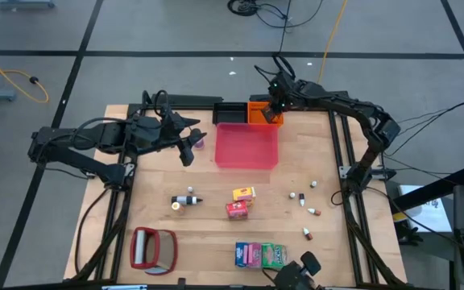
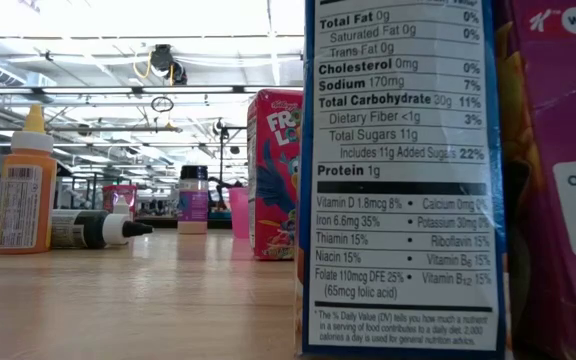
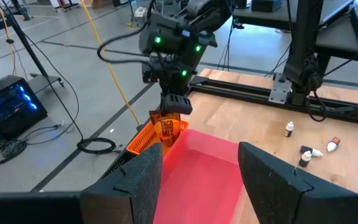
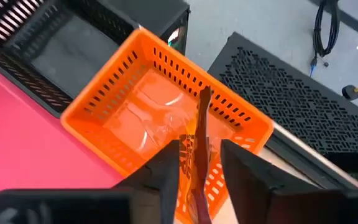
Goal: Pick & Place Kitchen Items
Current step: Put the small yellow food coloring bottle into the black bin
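- The right gripper [image 1: 275, 108] is hanging over the orange basket [image 4: 166, 127] at the far edge of the worktop [image 1: 208, 242], its fingers [image 4: 169, 168] standing narrowly apart around a thin orange packet [image 4: 199, 140] that is pointing edge-down into the basket; whether the fingers are gripping it or letting it go cannot be told.
- The step in hand appears to be the drop-off: one grocery item is going into the basket beside the pink tray [image 1: 246, 145].
- The left gripper [image 1: 190, 149] is waiting just beside the tray's left edge, fingers [image 3: 140, 180] about half open and holding nothing.
- Many items are lying out on the worktop well apart from the basket: two red and yellow cartons [image 1: 241, 201], a row of pink, green and blue packets [image 1: 260, 254], small bottles [image 1: 304, 203] to the right, and a dark bottle [image 1: 187, 200] to the left.
- The next move likely calls for spreading the right fingers fully so the packet drops clear, lifting straight out of the basket, then reaching for one of the cartons or bottles.
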